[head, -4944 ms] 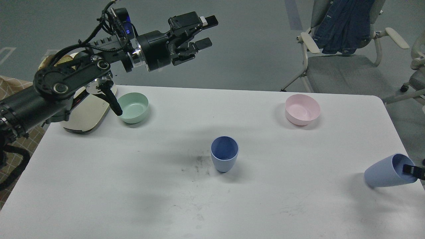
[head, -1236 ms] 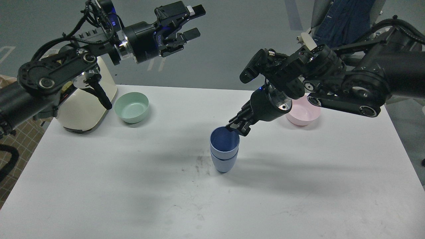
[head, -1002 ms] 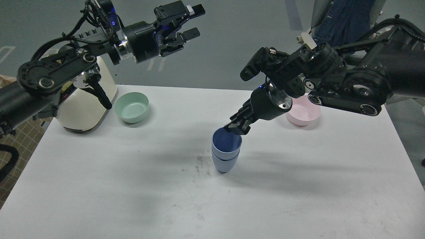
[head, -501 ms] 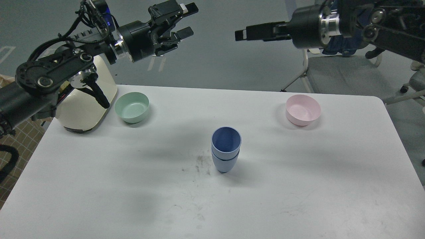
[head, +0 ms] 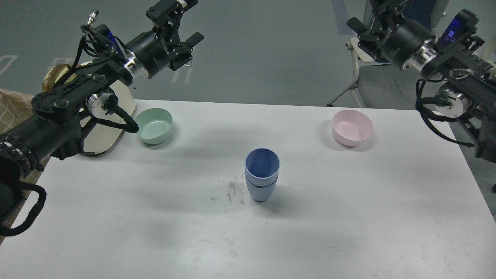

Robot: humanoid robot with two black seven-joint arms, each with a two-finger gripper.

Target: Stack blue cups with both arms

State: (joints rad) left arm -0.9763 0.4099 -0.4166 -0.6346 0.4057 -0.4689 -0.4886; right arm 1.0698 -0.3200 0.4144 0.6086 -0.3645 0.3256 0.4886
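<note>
Head view: white table [head: 348,217], scuffed mid-surface, blue cups [head: 262,179] nested upright; left gripper [head: 188,21] spread empty, right gripper [head: 366,17] fingers unclear; grey floor [head: 271,50] beyond.

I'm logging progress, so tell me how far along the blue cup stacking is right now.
Done, it appears: the upper blue cup sits nested in the lower blue cup, upright at mid table. In hand: nothing; the left gripper and right gripper are raised beyond the far edge, jaws empty. Left: nothing visible; the green bowl and pink bowl stand apart.
</note>
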